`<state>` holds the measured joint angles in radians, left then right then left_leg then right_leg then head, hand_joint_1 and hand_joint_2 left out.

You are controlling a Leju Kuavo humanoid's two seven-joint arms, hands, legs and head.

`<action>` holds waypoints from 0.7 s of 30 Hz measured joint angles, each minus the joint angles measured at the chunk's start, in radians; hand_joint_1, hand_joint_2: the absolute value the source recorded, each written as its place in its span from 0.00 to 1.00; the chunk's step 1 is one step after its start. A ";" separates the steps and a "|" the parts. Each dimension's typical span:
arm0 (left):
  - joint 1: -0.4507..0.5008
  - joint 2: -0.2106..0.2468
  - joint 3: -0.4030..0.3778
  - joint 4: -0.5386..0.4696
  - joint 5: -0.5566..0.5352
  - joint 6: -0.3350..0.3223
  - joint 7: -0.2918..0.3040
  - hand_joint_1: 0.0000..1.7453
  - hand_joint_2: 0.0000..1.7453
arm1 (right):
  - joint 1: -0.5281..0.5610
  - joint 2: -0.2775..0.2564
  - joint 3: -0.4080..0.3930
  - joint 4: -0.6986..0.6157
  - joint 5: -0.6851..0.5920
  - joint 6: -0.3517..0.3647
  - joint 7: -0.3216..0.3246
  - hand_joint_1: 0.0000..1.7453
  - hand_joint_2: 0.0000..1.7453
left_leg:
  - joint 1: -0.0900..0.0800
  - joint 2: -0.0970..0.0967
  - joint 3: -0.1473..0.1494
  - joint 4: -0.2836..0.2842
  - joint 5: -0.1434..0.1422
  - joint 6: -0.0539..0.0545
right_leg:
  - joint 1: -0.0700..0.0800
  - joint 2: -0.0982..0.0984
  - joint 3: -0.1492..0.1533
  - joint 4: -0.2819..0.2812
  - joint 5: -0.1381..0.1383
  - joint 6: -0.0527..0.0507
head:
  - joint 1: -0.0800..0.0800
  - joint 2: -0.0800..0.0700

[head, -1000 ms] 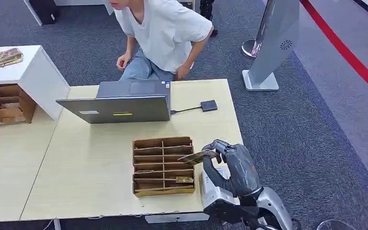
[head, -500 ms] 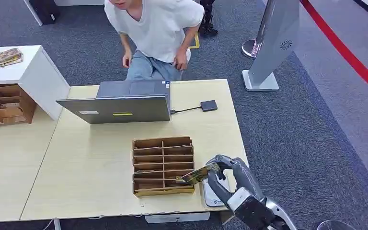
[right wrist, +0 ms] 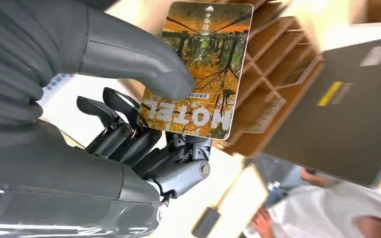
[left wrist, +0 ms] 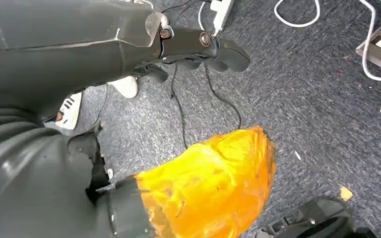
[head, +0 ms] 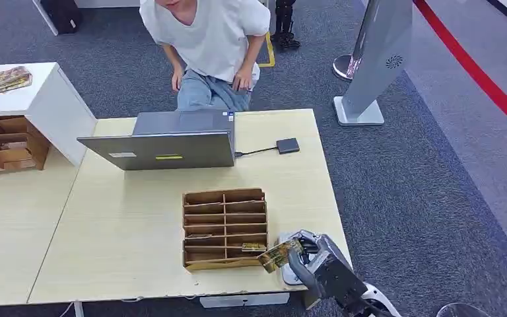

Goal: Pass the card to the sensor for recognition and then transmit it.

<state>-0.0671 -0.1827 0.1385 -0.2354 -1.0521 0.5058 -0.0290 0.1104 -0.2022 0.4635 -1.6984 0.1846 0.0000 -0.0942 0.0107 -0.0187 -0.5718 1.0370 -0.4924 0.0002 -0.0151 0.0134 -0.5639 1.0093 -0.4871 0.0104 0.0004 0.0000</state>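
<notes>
R hand (head: 320,261) pinches 1 card (head: 278,254); 1 wooden organizer (head: 225,228) beside.

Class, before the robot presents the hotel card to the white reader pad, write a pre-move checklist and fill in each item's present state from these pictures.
1. Card held: ok, right hand pinches it between thumb and fingers.
2. Card clear of the wooden organizer: ok, it is out of the slots.
3. White reader pad within reach: ok, it lies partly under the hand.
4. Card flat over the pad: not ok, it is tilted and beside it.
5. Person clear of the pad: ok, behind the laptop.
6. Left hand free: ok, holds nothing.
</notes>
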 joint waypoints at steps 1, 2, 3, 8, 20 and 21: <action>0.000 0.000 0.000 0.000 0.000 0.000 0.002 0.00 0.00 | 0.000 -0.003 0.004 0.008 -0.001 -0.005 0.010 1.00 1.00 | 0.000 0.000 0.000 0.000 0.000 0.000 | 0.000 0.000 0.000 0.000 0.000 0.000 | 0.000 0.000; 0.000 0.000 0.000 0.000 0.000 0.002 0.002 0.00 0.00 | 0.000 -0.007 0.009 0.017 -0.001 -0.009 0.020 1.00 1.00 | 0.000 0.000 0.000 0.000 0.000 0.000 | 0.000 0.000 0.000 0.000 0.000 0.000 | 0.000 0.000; 0.000 0.000 0.000 0.000 0.000 0.003 0.003 0.00 0.00 | -0.001 -0.009 0.013 0.025 0.000 -0.011 0.030 1.00 1.00 | 0.000 0.000 0.000 0.000 0.000 0.000 | 0.000 0.000 0.000 0.000 0.000 0.000 | 0.000 0.000; 0.000 0.000 0.000 0.000 0.002 0.005 0.003 0.00 0.00 | -0.005 -0.022 0.032 0.054 0.010 -0.025 0.061 1.00 1.00 | 0.000 0.000 0.000 0.000 0.000 0.000 | 0.000 0.000 0.000 0.000 0.000 0.000 | 0.000 0.000; 0.000 0.000 0.000 0.000 0.005 0.008 0.005 0.00 0.00 | -0.020 -0.032 0.048 0.087 0.044 -0.044 0.105 1.00 1.00 | 0.000 0.000 0.000 0.000 0.000 0.000 | 0.000 0.000 0.000 0.000 0.000 0.000 | 0.000 0.000; 0.000 0.000 0.000 0.000 0.005 0.008 0.005 0.00 0.00 | -0.022 -0.032 0.050 0.089 0.046 -0.046 0.108 1.00 1.00 | 0.000 0.000 0.000 0.000 0.000 0.000 | 0.000 0.000 0.000 0.000 0.000 0.000 | 0.000 0.000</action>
<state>-0.0672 -0.1827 0.1385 -0.2354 -1.0475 0.5138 -0.0237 0.0885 -0.2342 0.5131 -1.6091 0.2304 -0.0462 0.0141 0.0107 -0.0187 -0.5718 1.0370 -0.4924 0.0002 -0.0151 0.0134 -0.5639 1.0093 -0.4871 0.0104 0.0004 0.0000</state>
